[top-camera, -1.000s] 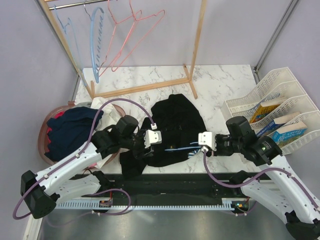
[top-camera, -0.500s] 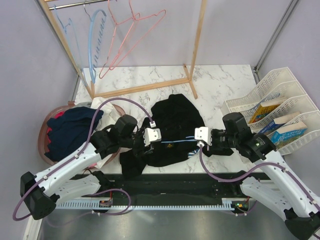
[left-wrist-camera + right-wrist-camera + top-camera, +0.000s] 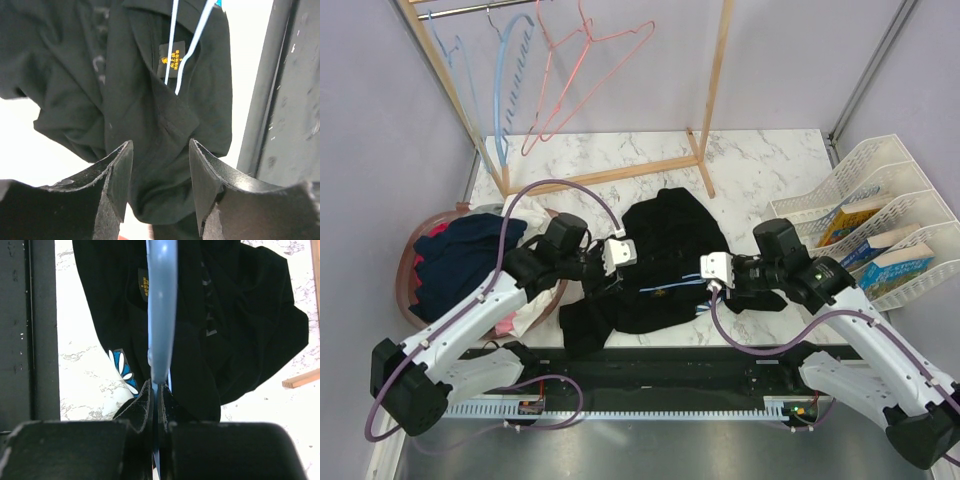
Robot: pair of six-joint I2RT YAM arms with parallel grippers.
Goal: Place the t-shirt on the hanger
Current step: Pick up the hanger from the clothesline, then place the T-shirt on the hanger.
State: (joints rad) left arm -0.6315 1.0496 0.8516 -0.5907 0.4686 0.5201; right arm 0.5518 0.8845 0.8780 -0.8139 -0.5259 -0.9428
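The black t-shirt (image 3: 665,250) lies crumpled on the marble table between both arms. My right gripper (image 3: 708,283) is shut on the thin light-blue hanger (image 3: 161,315), whose wires (image 3: 670,287) run leftwards over the shirt, beside the yellow emblem (image 3: 171,61). A white-and-blue print (image 3: 122,371) shows just left of the right fingers. My left gripper (image 3: 161,170) stands open at the shirt's left side, its fingers (image 3: 117,175) above the black cloth with nothing between them. The hanger's wires (image 3: 172,35) cross the cloth ahead of it.
A wooden rack (image 3: 715,90) at the back carries a wavy blue hanger (image 3: 505,90) and pink hangers (image 3: 585,60). A basket (image 3: 408,262) with a navy garment (image 3: 460,255) sits left. A white file rack (image 3: 880,170) with books stands right. A black rail (image 3: 660,365) lines the near edge.
My right gripper has carried the hanger leftwards over the shirt. My left gripper has shifted back, still open. The rack's hangers have swung slightly.
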